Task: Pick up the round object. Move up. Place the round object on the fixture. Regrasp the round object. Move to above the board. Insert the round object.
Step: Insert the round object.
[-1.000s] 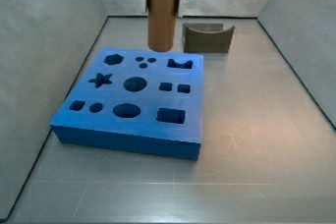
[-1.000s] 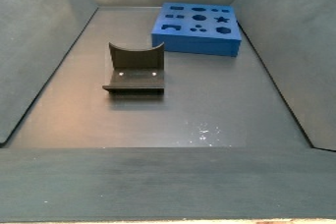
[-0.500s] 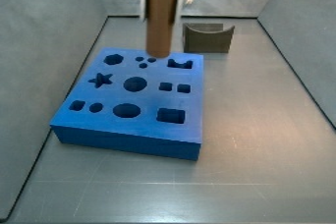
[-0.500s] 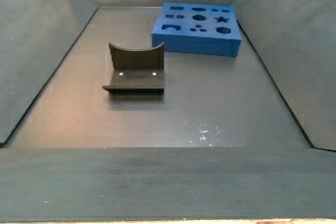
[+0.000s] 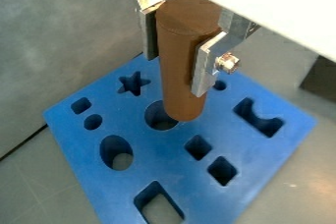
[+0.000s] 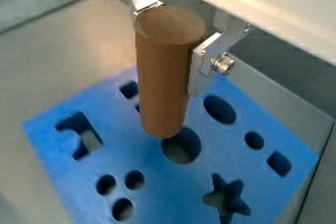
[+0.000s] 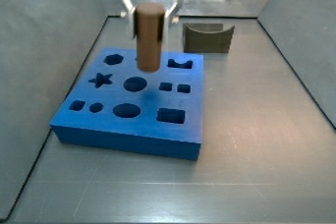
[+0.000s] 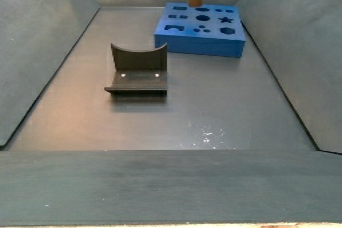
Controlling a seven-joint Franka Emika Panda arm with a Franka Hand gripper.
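Gripper: You can see the gripper (image 5: 178,33) up above the blue board (image 5: 92,159). In both wrist views its flat silver fingers (image 6: 206,59) pinch the top part of the brown peg from two sides.

Peg: The round wooden peg (image 6: 164,71) stands straight up and down in the gripper. It is long and smooth, with a round top. In both wrist views its bottom end hangs a little to the side of a round hole (image 5: 160,119) in the board. The tip is above the board, not touching it. In a side view the peg (image 7: 148,37) stands over the far part of the board (image 7: 184,136).

Board: The board lies flat on the grey floor. It has dark holes cut in it. You can see a star hole (image 6: 225,195), round holes, square holes and a crown-shaped hole (image 5: 261,117).

Fixture: The small dark fixture (image 8: 135,70) sits on the floor by itself, well apart from the board (image 8: 201,42). Its curved top has nothing in it. In a side view it (image 7: 207,37) stands behind the board.
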